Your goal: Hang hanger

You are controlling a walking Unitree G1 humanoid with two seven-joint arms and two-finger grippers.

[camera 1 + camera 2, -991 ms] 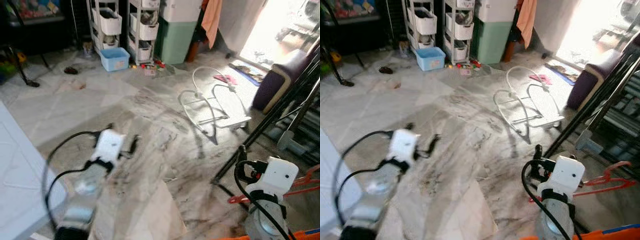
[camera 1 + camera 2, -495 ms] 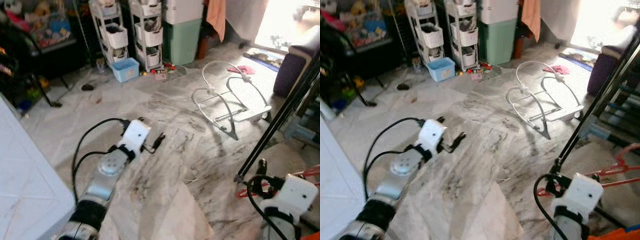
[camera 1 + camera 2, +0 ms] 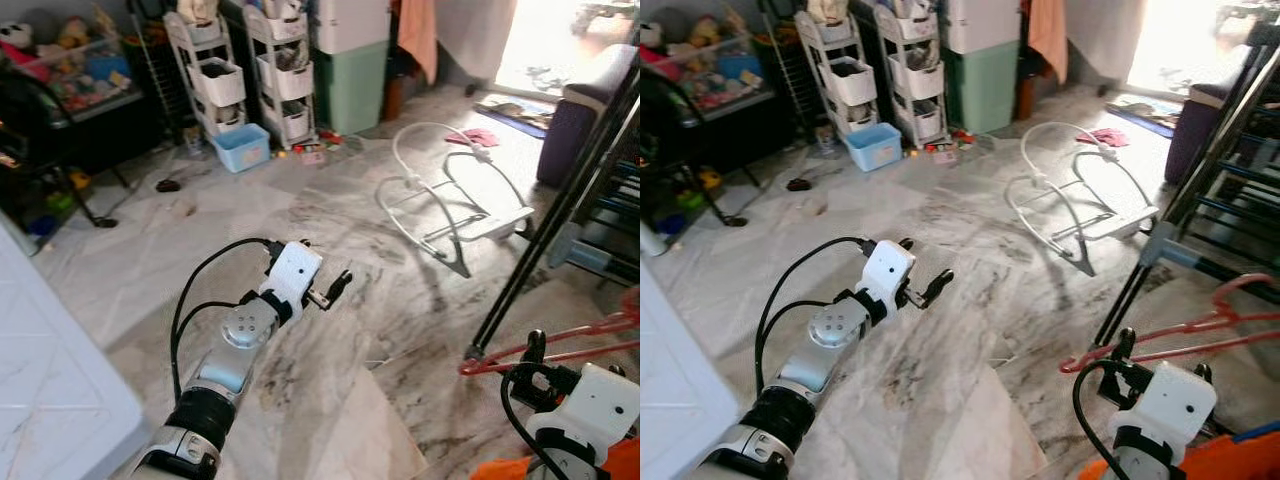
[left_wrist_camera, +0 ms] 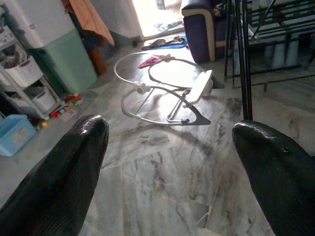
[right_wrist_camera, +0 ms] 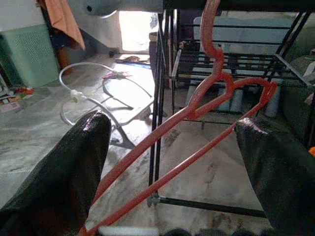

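The right gripper (image 3: 1160,375), low at the robot's right, is open around a red hanger (image 5: 197,110), not holding it; its fingers look spread wide in the right wrist view. The hanger's long axis runs away from the claw, hook (image 5: 211,29) outermost, toward the black drying rack (image 5: 165,73) just beyond; the left gripper (image 3: 335,285), spread and empty, hovers well apart over the marble floor (image 3: 330,230).

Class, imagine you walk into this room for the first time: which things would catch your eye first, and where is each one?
The red hanger stands out most, between the right gripper's open fingers just in front of the black drying rack on the robot's right. Next comes the left gripper, fingers apart and holding nothing, stretched out over the marble floor. Beyond them, the white bouncer frame lies in the middle of the floor.
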